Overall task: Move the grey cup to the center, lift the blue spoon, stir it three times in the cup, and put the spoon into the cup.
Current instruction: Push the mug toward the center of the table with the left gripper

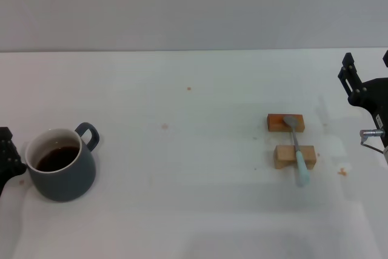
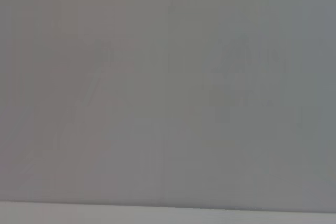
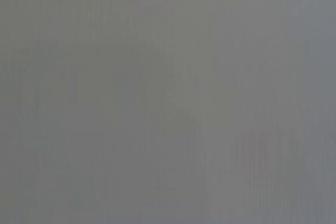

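Observation:
The grey cup [image 1: 62, 165] stands at the table's left, handle toward the back right, with dark brown liquid inside. The blue spoon [image 1: 297, 150] lies across two small wooden blocks at the right, metal bowl on the far block and pale blue handle pointing toward me. My left gripper [image 1: 7, 157] shows at the left edge, just left of the cup. My right gripper [image 1: 365, 80] is at the right edge, right of the spoon and raised, its two fingers spread apart and empty. Both wrist views show a blank grey surface, the left one also a pale strip along the bottom.
The far wooden block [image 1: 285, 122] and the near wooden block [image 1: 294, 156] hold the spoon off the white table [image 1: 194, 150]. A few small brown specks lie on the table, one beside the near block.

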`<state>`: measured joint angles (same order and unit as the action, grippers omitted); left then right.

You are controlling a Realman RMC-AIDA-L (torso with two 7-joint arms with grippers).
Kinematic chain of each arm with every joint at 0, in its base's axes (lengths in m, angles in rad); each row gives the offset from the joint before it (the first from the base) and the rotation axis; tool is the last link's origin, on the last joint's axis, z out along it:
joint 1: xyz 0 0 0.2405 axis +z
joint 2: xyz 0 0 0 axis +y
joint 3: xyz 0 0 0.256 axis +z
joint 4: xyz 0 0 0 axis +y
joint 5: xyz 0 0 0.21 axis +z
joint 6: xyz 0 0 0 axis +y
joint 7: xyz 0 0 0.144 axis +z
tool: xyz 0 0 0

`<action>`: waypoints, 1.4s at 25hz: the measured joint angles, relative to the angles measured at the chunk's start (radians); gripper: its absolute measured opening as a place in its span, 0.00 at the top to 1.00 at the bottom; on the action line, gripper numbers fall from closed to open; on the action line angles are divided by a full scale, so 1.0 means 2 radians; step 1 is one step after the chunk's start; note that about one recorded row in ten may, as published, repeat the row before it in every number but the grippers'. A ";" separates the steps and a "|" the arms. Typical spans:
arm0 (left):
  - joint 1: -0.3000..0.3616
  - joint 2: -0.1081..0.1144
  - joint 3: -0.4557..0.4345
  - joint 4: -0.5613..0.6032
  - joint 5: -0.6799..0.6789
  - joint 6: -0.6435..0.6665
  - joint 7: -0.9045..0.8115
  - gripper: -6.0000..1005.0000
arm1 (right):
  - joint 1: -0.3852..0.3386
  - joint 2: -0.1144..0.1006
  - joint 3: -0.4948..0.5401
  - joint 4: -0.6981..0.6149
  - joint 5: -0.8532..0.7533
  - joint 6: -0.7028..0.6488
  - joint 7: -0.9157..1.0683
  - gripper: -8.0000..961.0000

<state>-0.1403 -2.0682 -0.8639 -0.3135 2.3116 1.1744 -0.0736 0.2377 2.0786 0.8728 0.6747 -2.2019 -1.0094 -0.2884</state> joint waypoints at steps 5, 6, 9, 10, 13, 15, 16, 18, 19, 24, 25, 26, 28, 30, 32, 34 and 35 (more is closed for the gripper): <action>0.001 0.001 0.015 -0.005 0.000 0.000 0.000 0.99 | 0.000 0.000 -0.001 0.000 -0.001 0.000 0.000 0.23; 0.001 0.001 0.017 -0.005 0.000 0.001 0.000 0.99 | 0.000 0.000 -0.001 0.000 -0.001 0.000 0.000 0.23; 0.002 0.001 0.026 -0.010 0.000 0.002 0.000 0.99 | 0.000 0.000 -0.001 0.000 -0.002 0.000 0.000 0.23; 0.002 0.001 0.026 -0.010 0.000 0.002 0.000 0.99 | 0.000 0.000 -0.001 0.000 -0.002 0.000 0.000 0.23; 0.002 0.002 0.035 -0.010 0.000 0.002 0.000 0.99 | 0.000 0.000 -0.001 0.000 -0.002 0.000 0.000 0.23; 0.002 0.002 0.041 -0.010 0.000 0.003 0.000 0.99 | 0.000 0.000 -0.001 0.000 -0.002 0.000 0.000 0.23; 0.001 0.002 0.049 -0.010 0.000 0.003 0.000 0.99 | 0.000 0.000 -0.001 0.000 -0.003 0.000 0.000 0.23; 0.001 0.002 0.054 -0.010 0.000 0.004 0.000 0.99 | 0.000 0.000 -0.001 0.000 -0.003 0.000 0.000 0.23; 0.000 0.003 0.058 -0.010 0.000 0.004 0.000 0.99 | 0.000 0.000 -0.001 0.000 -0.003 0.000 0.000 0.23; -0.001 0.003 0.079 -0.010 0.000 0.015 0.000 0.99 | 0.002 0.000 -0.001 0.000 -0.003 -0.001 0.000 0.23; -0.001 0.003 0.079 -0.010 0.000 0.015 0.000 0.99 | 0.002 0.000 -0.001 0.000 -0.003 -0.001 0.000 0.23; -0.001 0.003 0.079 -0.010 0.000 0.015 0.000 0.99 | 0.002 -0.001 -0.001 0.000 -0.003 -0.001 0.000 0.23; -0.001 0.003 0.085 -0.010 0.000 0.017 0.000 0.99 | 0.002 -0.001 -0.001 0.000 -0.003 -0.001 0.000 0.23; -0.001 0.003 0.085 -0.010 0.000 0.017 0.000 0.99 | 0.003 -0.001 -0.001 0.000 -0.003 -0.001 0.000 0.23; -0.002 0.003 0.104 -0.010 0.000 0.028 0.000 0.99 | 0.003 -0.001 -0.001 0.000 -0.003 -0.001 0.000 0.23; -0.002 0.003 0.109 -0.010 0.000 0.032 0.000 0.99 | 0.003 -0.002 0.000 0.000 -0.003 -0.001 0.000 0.23; -0.002 0.003 0.109 -0.010 0.000 0.032 0.000 0.99 | 0.003 -0.002 0.000 0.000 -0.003 -0.001 0.000 0.23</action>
<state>-0.1445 -2.0616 -0.6452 -0.3343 2.3117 1.2390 -0.0735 0.2442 2.0752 0.8719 0.6749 -2.2075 -1.0111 -0.2884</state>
